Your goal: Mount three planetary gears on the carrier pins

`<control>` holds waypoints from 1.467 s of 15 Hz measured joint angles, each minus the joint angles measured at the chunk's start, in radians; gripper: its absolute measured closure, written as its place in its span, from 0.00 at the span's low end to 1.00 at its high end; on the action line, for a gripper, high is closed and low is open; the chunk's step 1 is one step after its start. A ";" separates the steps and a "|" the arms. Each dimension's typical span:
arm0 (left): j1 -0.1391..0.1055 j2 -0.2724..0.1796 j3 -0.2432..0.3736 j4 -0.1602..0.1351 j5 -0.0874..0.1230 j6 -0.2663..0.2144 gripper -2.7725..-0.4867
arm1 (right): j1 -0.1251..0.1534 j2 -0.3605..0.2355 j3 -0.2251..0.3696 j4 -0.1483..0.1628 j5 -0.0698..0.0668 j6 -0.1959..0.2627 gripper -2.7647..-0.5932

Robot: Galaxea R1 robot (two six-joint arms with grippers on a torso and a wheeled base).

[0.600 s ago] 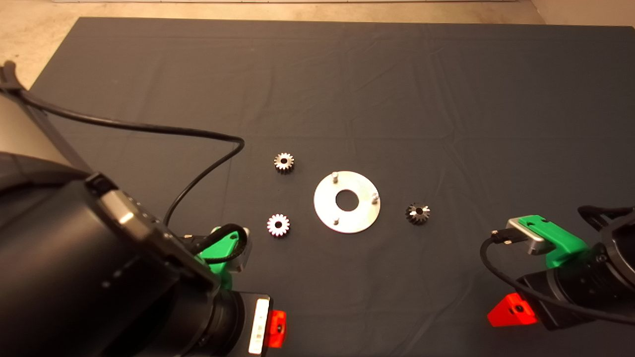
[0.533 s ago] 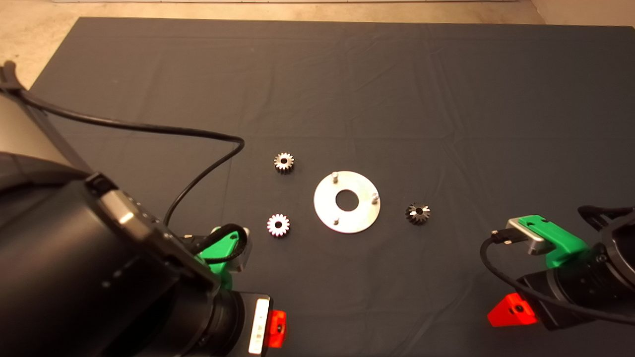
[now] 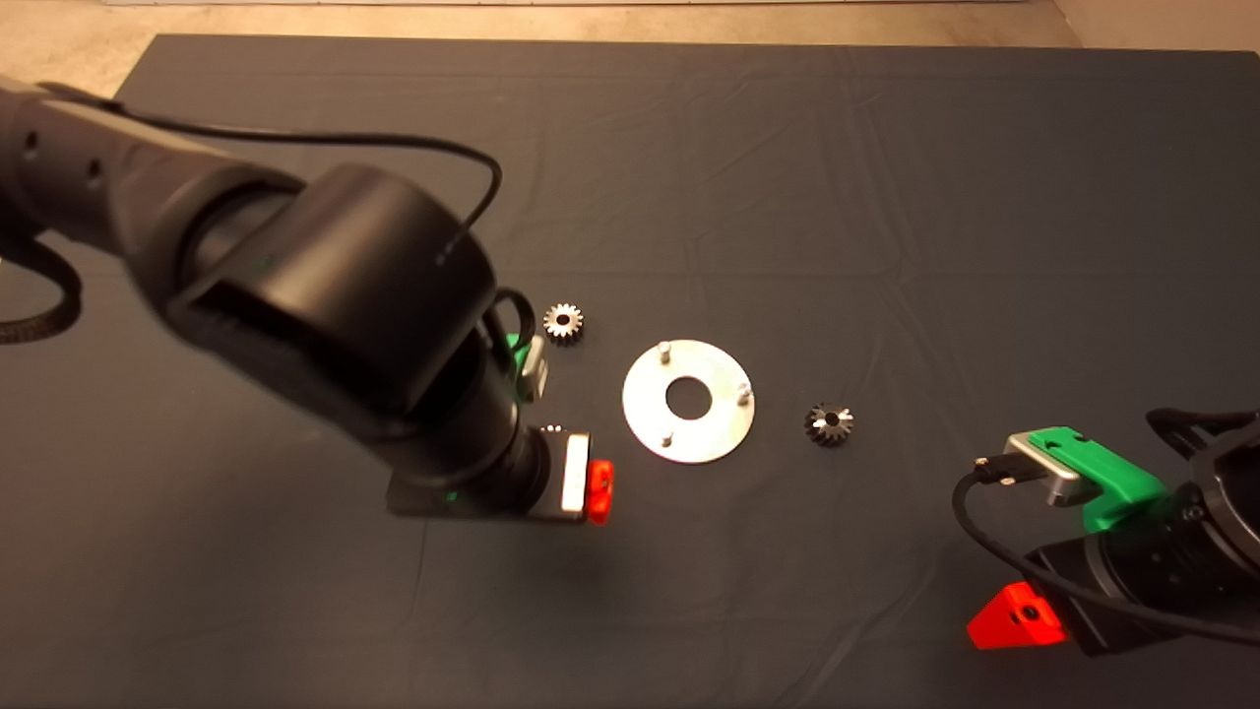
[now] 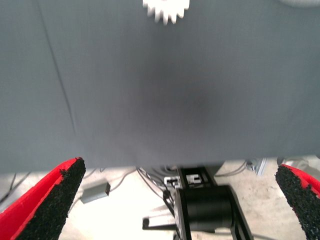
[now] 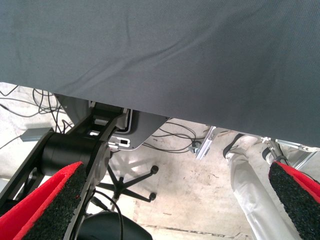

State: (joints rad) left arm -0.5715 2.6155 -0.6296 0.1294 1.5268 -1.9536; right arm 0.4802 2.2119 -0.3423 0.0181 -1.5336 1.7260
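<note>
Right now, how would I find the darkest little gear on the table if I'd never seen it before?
Start at the shiny round disc in the middle of the dark mat. Look just past its edge on the side facing the parked right gripper: a small toothed gear lies there alone, flat on the mat. It is dark grey, almost black, while the other gear in sight, across the disc, is bright silver.

A dark mat (image 3: 886,197) (lightly creased) filled most of the frame. Pale floor (image 3: 59,59) showed along the upper left corner.
</note>
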 joint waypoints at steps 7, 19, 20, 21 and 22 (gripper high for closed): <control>0.099 0.010 -0.316 0.097 0.000 0.303 0.00 | 0.000 0.002 0.000 0.001 0.000 0.000 0.02; 0.153 0.173 -0.654 0.193 -0.001 0.558 0.00 | -0.001 0.002 0.000 0.001 0.000 0.000 0.02; 0.153 0.189 -0.688 0.193 -0.001 0.576 0.00 | -0.001 0.002 0.000 0.001 0.000 0.000 0.02; 0.153 0.200 -0.718 0.196 -0.004 0.586 0.00 | -0.001 0.002 0.000 0.001 0.000 0.000 0.02; 0.153 0.206 -0.747 0.196 -0.006 0.598 0.00 | -0.001 0.002 0.000 0.001 0.000 0.000 0.02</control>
State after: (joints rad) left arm -0.4185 2.8213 -1.3769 0.3255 1.5212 -1.3554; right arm 0.4791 2.2138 -0.3419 0.0191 -1.5340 1.7260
